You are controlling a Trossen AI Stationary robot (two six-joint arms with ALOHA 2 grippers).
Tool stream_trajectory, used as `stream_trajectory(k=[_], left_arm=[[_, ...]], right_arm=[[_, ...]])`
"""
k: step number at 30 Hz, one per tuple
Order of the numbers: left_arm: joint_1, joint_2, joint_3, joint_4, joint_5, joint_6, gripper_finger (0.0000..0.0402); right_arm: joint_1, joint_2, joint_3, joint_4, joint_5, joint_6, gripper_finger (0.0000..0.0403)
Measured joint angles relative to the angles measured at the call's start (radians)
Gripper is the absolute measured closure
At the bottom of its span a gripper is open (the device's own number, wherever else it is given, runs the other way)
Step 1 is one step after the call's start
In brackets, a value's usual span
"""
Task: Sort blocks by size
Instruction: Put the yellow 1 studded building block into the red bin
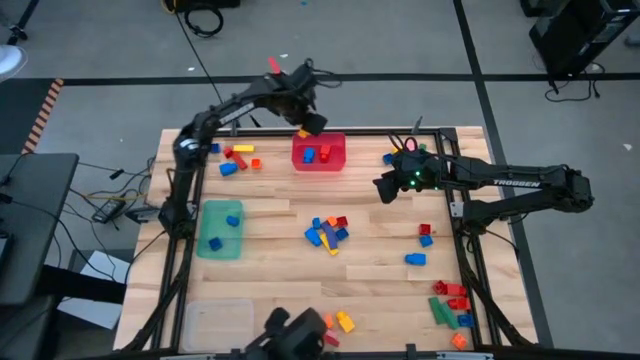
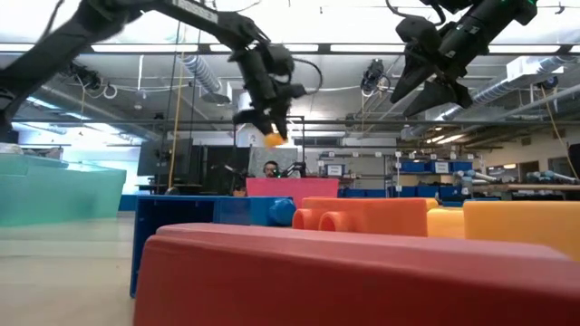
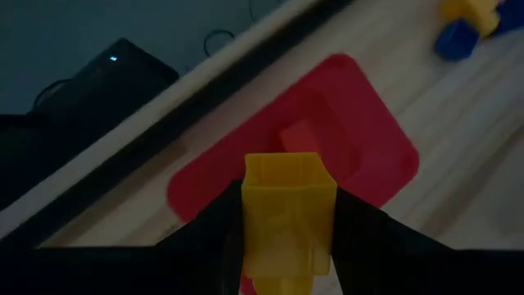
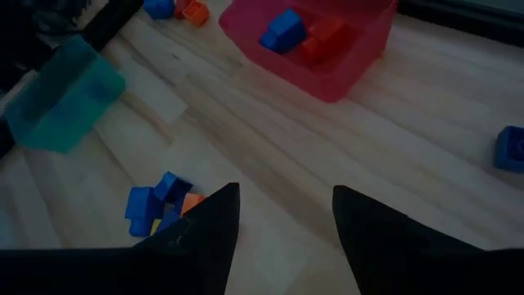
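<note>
Left gripper [image 3: 286,238] hangs above the red bin [image 1: 319,153] at the counter's [image 1: 280,225] far edge, jaws pinching a yellow block [image 3: 288,209]. Right gripper [image 4: 285,217] hovers near the right edge, jaws spread, empty.

Left gripper [image 1: 310,124] over red bin [image 1: 338,158]: two blocks [image 1: 317,154] at its middle. Right gripper [image 1: 386,188] hangs above bare wood; pile [image 1: 328,232] ahead-left, blue block [image 4: 509,147] off right.

Yellow block [image 3: 288,209] held above red bin [image 3: 372,147] (others scattered on table).
</note>
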Motion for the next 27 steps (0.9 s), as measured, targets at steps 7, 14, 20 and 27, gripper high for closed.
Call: stream_trajectory(k=[7,14,20,27], left_arm=[[-0.018,0.102,0.01,-0.019,0.004,0.011,0.0237],[-0.03,0.159,0.01,-0.029,0.0,0.079,0.022],[-0.031,0.161,0.012,-0.021,-0.004,0.082,0.0198],[-0.017,0.161,0.134,-0.17,-0.018,0.116,0.0193]], right_arm=[[0.002,0.0,0.0,0.0,0.0,0.052,0.0192],[0.001,0.0,0.0,0.0,0.0,0.061,0.0192],[0.001,0.0,0.0,0.0,0.0,0.06,0.0192],[0.001,0.0,0.0,0.001,0.0,0.015,0.0192]])
